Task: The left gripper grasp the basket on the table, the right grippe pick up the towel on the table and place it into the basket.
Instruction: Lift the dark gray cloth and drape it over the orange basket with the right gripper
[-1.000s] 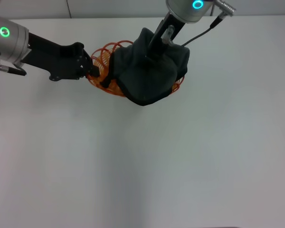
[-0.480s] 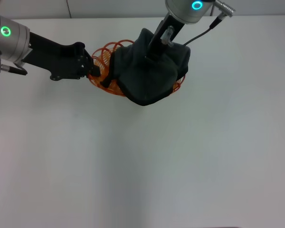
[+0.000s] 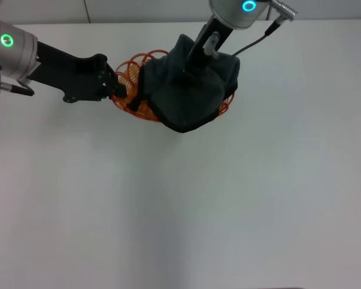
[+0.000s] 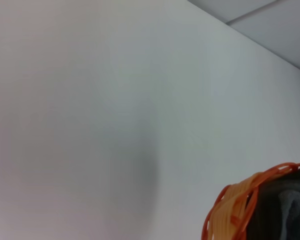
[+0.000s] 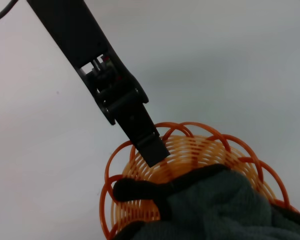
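Note:
The orange wire basket (image 3: pixel 132 69) is held above the white table (image 3: pixel 168 211) at the far middle. My left gripper (image 3: pixel 119 91) is shut on its left rim; the right wrist view shows one finger of the left gripper (image 5: pixel 151 146) inside the basket (image 5: pixel 190 150). The dark grey towel (image 3: pixel 186 96) lies bunched over most of the basket and hangs over its near rim. My right gripper (image 3: pixel 189 71) comes down from behind into the towel's top folds and pinches them, its tips buried in cloth. The left wrist view catches the basket (image 4: pixel 230 210) and towel (image 4: pixel 290 200) in a corner.
Bare white tabletop surrounds the basket on every side. The back edge of the table runs just behind the right arm's wrist (image 3: pixel 240 9). A thin cable (image 3: pixel 253 42) hangs from the right wrist.
The right gripper and the towel have held still. The left arm and the basket have held still.

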Action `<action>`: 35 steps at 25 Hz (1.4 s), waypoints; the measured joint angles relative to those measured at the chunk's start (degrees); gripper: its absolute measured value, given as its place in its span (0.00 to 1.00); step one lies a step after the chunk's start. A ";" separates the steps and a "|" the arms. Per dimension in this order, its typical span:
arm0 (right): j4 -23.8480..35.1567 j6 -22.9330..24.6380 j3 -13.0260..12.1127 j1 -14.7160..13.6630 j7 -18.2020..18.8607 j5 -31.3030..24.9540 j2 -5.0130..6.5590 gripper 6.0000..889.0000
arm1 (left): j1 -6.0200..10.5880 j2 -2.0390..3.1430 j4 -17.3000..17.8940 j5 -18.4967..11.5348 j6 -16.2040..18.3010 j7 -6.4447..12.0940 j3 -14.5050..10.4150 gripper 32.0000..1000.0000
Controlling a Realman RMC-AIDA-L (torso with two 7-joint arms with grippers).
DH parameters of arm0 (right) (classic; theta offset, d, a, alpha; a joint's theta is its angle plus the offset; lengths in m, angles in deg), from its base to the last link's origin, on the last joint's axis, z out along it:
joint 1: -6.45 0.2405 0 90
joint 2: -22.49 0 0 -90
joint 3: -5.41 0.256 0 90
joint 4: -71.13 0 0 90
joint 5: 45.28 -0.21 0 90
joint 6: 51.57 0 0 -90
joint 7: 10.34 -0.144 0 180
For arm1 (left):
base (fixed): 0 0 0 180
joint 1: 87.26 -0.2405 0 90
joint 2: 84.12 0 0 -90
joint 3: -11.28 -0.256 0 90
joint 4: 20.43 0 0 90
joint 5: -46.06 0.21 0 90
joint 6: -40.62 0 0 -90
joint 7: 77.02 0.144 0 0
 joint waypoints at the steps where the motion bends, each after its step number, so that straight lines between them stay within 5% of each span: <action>1: 0.01 0.00 -0.01 0.00 0.00 0.00 0.00 0.09 | 0.00 0.00 0.00 0.00 0.00 0.00 0.00 0.06; 9: 0.53 -0.41 0.00 0.03 1.50 -0.57 -0.14 0.14 | -0.07 0.00 0.00 -0.01 0.00 0.06 0.00 0.06; 28: 1.38 -0.83 0.18 0.01 3.03 -2.12 -0.22 0.90 | -0.36 0.00 0.00 0.14 -0.01 0.31 0.00 0.06; 35: 1.57 -0.96 0.08 -0.12 3.10 -2.12 -0.26 0.97 | -0.36 0.00 -0.07 0.17 0.01 0.35 0.00 0.06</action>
